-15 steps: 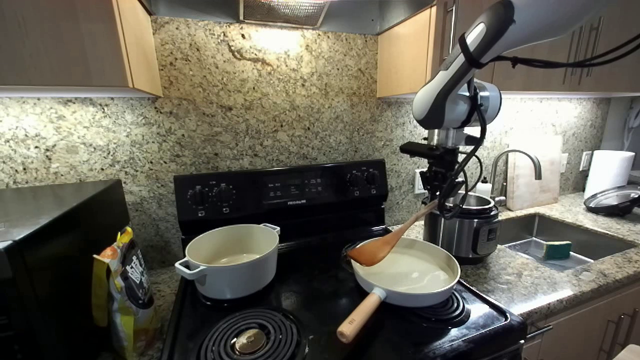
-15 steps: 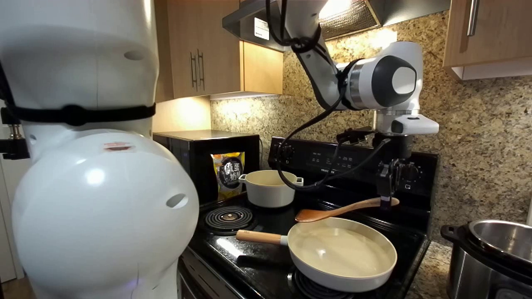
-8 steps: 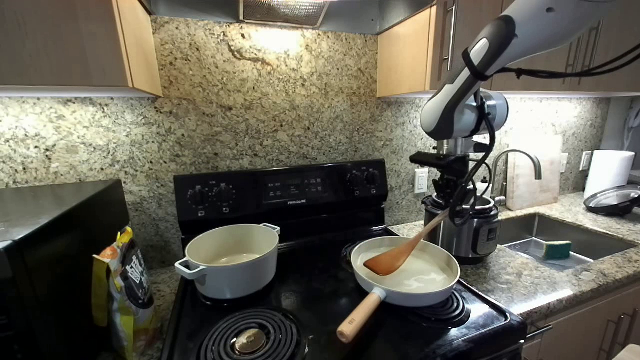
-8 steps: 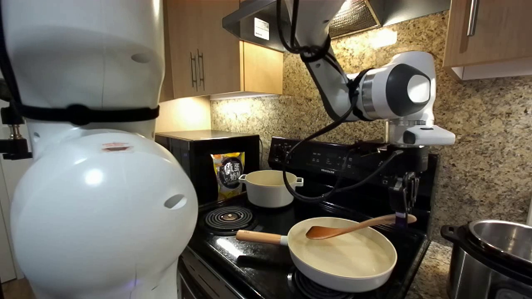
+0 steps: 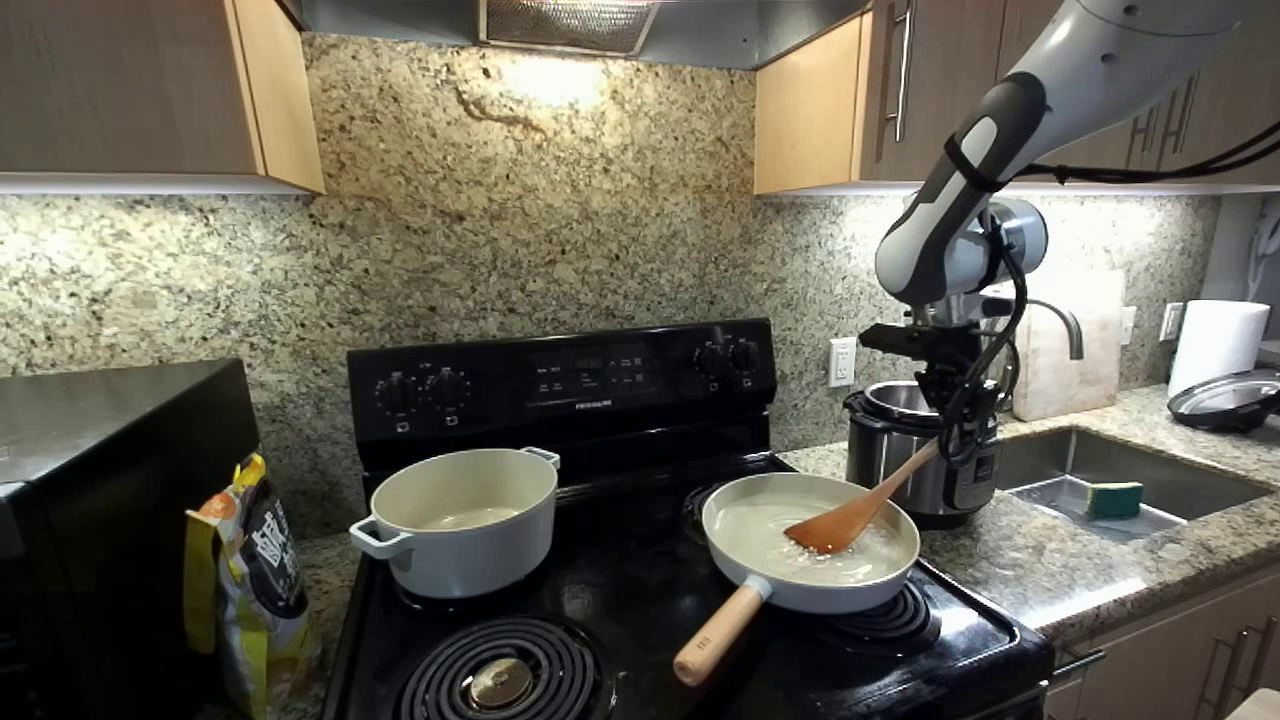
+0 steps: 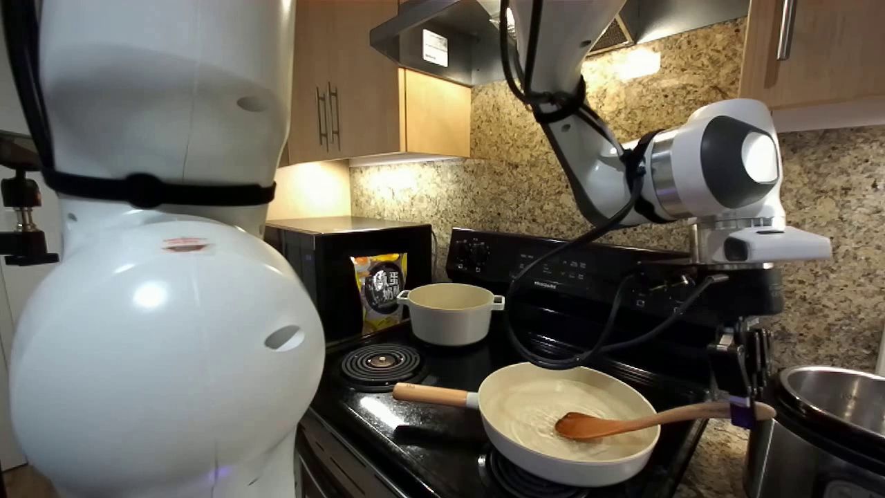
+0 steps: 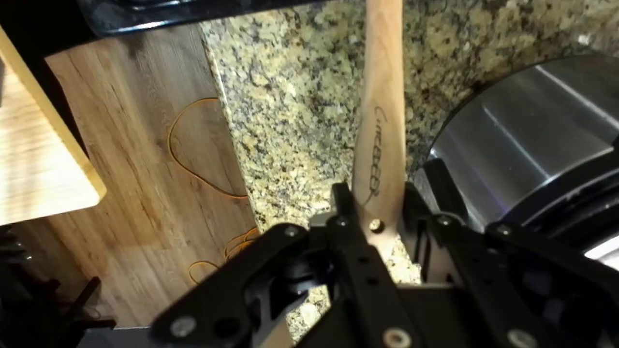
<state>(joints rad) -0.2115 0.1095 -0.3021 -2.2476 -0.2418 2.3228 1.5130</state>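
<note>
My gripper (image 7: pixel 379 199) is shut on the pale handle of a wooden spatula (image 7: pixel 382 121), a finger on each side near the hole in its end. In both exterior views the spatula (image 5: pixel 840 522) slants down, its reddish-brown blade inside the cream frying pan (image 6: pixel 508 408). Ripples and bright specks surround the blade, in what looks like shallow clear liquid. The gripper (image 6: pixel 743 408) itself stands outside the pan's rim, beside the steel electric cooker. The pan (image 5: pixel 735 530) rests on a coil burner, its wooden handle (image 5: pixel 720 635) pointing to the stove's front.
A cream two-handled pot (image 5: pixel 470 560) sits on a back burner. Close by the gripper stands the steel cooker (image 7: pixel 522 135). A snack bag (image 5: pixel 270 570) leans by the black microwave (image 6: pixel 332 242). Right of the cooker lies a sink (image 5: pixel 1190 480) with a sponge (image 5: pixel 1113 500).
The arm has come down and shifted toward the cooker, drawing the spatula along. Its blade has gone from above the pan's edge to down inside the pan, where ripples now show.
</note>
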